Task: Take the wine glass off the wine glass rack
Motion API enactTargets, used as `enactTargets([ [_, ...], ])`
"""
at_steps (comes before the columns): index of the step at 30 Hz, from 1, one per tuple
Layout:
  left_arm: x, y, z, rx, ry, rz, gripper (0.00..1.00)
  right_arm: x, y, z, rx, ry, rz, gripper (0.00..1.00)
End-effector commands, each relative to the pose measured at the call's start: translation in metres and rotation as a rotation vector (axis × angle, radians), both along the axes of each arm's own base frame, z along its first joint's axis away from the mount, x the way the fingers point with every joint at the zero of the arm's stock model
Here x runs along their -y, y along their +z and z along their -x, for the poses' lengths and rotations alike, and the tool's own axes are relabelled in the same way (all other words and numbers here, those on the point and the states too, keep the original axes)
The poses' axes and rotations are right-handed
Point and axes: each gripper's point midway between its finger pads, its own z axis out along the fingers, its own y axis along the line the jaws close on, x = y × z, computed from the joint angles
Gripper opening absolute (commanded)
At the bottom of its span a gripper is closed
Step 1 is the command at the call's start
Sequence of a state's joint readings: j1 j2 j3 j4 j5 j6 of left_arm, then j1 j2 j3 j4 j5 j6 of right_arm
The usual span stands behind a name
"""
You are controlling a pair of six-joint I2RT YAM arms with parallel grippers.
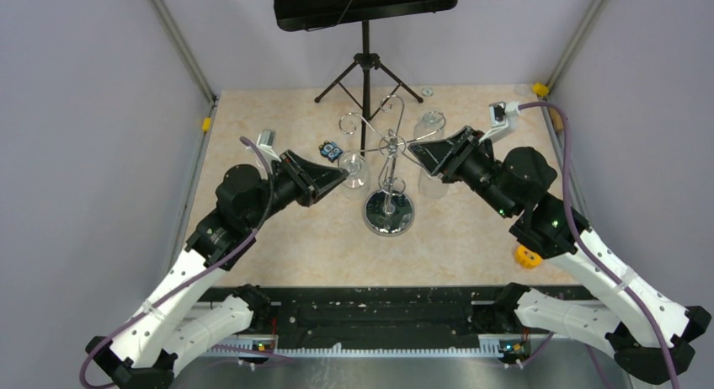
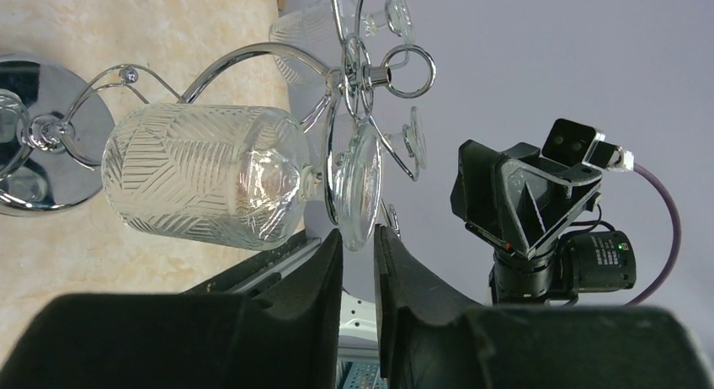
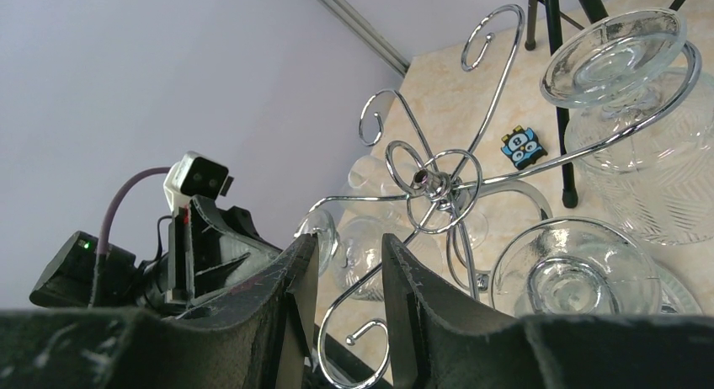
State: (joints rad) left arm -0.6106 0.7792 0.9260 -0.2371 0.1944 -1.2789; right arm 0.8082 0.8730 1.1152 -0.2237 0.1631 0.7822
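The chrome wine glass rack (image 1: 388, 214) stands mid-table on its round mirror base, with curled hook arms around a hub (image 2: 358, 69) (image 3: 434, 183). A ribbed wine glass (image 1: 354, 172) hangs upside down from a left hook, and its bowl (image 2: 202, 174) fills the left wrist view. My left gripper (image 1: 341, 177) (image 2: 359, 237) is open to a narrow gap around the rim of that glass's foot (image 2: 358, 187). My right gripper (image 1: 412, 150) (image 3: 349, 246) is only slightly open beside the hub, with a thin hook arm (image 3: 379, 330) crossing the gap untouched.
Other glasses hang on the rack's right side (image 1: 431, 124) (image 1: 434, 183) (image 3: 623, 111) (image 3: 572, 271). A black tripod music stand (image 1: 364, 61) is behind the rack. A small blue tag (image 1: 330, 151) (image 3: 524, 146) lies on the table, and an orange object (image 1: 528, 257) lies near the right arm.
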Motion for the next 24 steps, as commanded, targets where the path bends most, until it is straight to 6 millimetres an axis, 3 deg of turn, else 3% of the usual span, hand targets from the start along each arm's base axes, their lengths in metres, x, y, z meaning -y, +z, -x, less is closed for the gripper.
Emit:
enactTargets([
  [1,0.003,0.037,0.006,0.101,-0.035,0.074,0.24,0.002,0.018,-0.001,0.039,-0.007,-0.043,0.35],
  [24,0.006,0.041,-0.010,0.081,0.012,0.104,0.24,0.004,0.013,-0.002,0.031,-0.020,-0.037,0.36],
])
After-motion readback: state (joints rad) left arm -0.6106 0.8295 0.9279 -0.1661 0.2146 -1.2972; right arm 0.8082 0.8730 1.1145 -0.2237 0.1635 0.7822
